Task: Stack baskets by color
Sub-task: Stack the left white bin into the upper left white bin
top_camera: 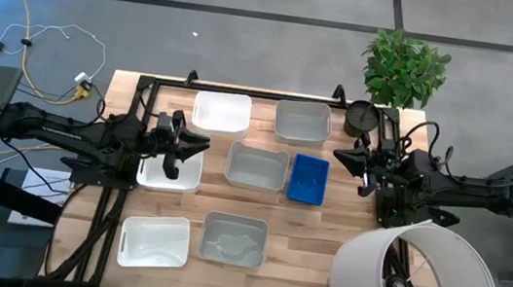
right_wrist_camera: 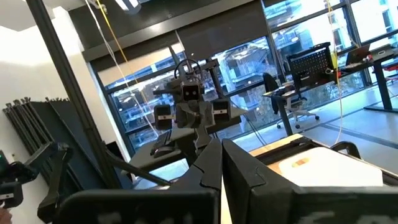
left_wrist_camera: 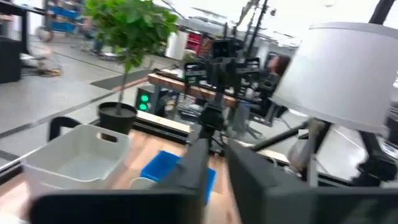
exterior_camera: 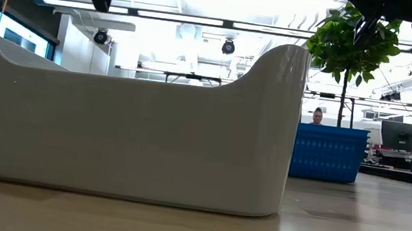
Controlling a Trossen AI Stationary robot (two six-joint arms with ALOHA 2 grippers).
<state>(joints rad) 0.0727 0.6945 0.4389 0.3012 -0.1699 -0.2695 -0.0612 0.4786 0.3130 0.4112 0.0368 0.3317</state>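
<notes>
Low view is filled by a grey basket (exterior_camera: pixel 127 122) up close, with a blue basket (exterior_camera: pixel 328 153) beyond it. From above, the front row holds a front white basket (top_camera: pixel 154 241) and a front grey basket (top_camera: pixel 234 239), each lying apart. Behind them the left gripper (top_camera: pixel 192 145) hovers over the middle white basket (top_camera: pixel 156 176); I cannot tell how its fingers stand, and nothing shows between them in its wrist view. The right gripper (top_camera: pixel 345 158) waits closed and empty just beside the blue one. At the back sit a white basket (top_camera: pixel 221 113) and a grey basket (top_camera: pixel 302 122).

Judged step: starting the white stack. Next, the left gripper needs a firm pinch on the middle white basket's rim, then a level lift to nest it squarely in another white one.
</notes>
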